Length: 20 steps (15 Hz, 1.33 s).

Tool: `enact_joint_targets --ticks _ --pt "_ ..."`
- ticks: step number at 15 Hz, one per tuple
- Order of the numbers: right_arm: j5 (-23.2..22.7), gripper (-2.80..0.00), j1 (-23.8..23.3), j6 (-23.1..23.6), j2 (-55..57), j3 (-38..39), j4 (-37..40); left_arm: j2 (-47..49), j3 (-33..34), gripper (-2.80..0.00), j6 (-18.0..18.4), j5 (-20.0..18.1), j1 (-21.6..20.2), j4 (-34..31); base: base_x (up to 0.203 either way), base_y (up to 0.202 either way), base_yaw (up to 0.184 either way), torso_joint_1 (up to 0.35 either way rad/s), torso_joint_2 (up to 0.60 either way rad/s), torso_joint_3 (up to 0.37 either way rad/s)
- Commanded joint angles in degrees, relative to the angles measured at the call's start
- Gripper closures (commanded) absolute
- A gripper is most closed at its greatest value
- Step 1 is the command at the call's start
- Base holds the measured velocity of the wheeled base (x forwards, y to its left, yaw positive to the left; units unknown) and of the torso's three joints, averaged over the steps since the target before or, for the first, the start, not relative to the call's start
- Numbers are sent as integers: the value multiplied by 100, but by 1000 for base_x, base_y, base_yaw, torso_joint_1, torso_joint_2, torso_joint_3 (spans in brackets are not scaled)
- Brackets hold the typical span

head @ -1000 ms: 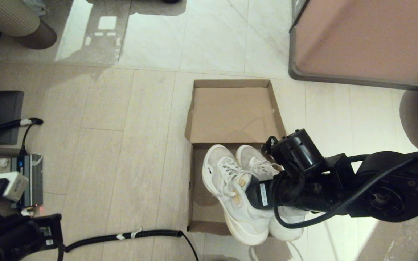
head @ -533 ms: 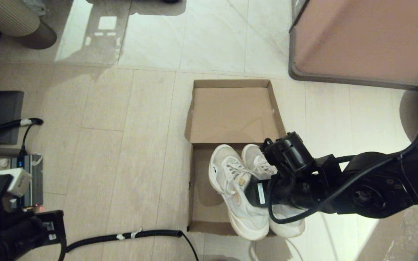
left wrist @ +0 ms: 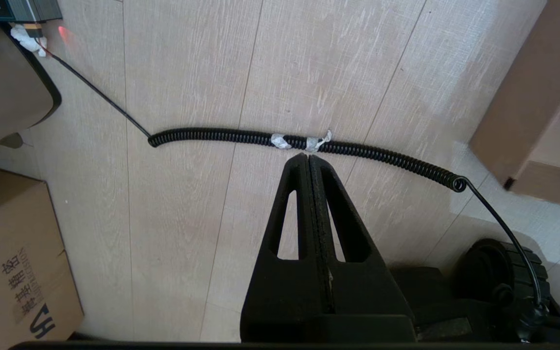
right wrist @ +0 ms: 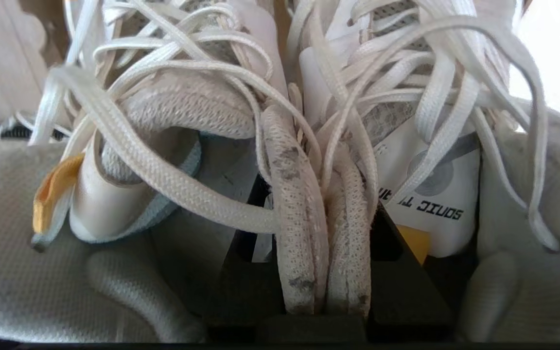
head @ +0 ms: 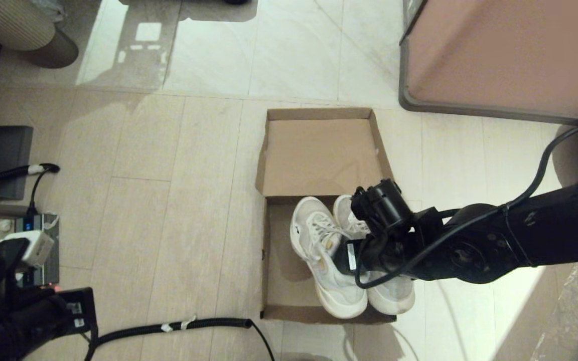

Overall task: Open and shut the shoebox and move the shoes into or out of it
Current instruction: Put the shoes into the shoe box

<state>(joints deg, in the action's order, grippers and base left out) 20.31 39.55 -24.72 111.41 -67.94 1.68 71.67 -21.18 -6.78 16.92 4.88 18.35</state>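
Tiled floor (head: 178, 150): open shoebox (head: 319, 155), coiled black cable (head: 168, 328), cabinet (head: 504, 55).

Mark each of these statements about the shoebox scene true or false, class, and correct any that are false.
1. The shoebox lid lies open. True.
2. The right gripper pinches the inner collars of both shoes together. True.
3. The left gripper holds a shoe. False: its jaws are shut on nothing, above the coiled black cable on the floor.
4. The shoes sit on the open lid. False: they are over the box's base, nearer the robot than the lid.
5. The pinkish cabinet stands on the robot's left. False: it is to the right, beyond the box.
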Motion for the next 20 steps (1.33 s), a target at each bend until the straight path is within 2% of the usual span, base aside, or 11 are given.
enact_joint_targets --ticks 1,4,8,11,17,20 --pt "0 0 -9 -6 162 -159 7 58 -8 0 1 22 5 11 0 0 0 0 0 0" --pt "9 0 -43 1 427 -405 -1 40 76 0 5 39 43 -28 0 0 0 0 0 0" --pt "15 0 -57 8 860 -637 -25 57 -18 0 238 66 48 -76 0 0 0 0 0 0" --pt "36 0 -70 50 1205 -747 -464 139 -28 0 238 66 40 -69 0 0 0 0 0 0" --pt "229 0 -128 50 2036 -1221 -635 111 -26 0 230 57 40 -68 0 0 0 0 0 0" --pt "245 0 -130 72 2309 -1301 -1076 85 -17 0 221 48 40 -68 0 0 0 0 0 0"
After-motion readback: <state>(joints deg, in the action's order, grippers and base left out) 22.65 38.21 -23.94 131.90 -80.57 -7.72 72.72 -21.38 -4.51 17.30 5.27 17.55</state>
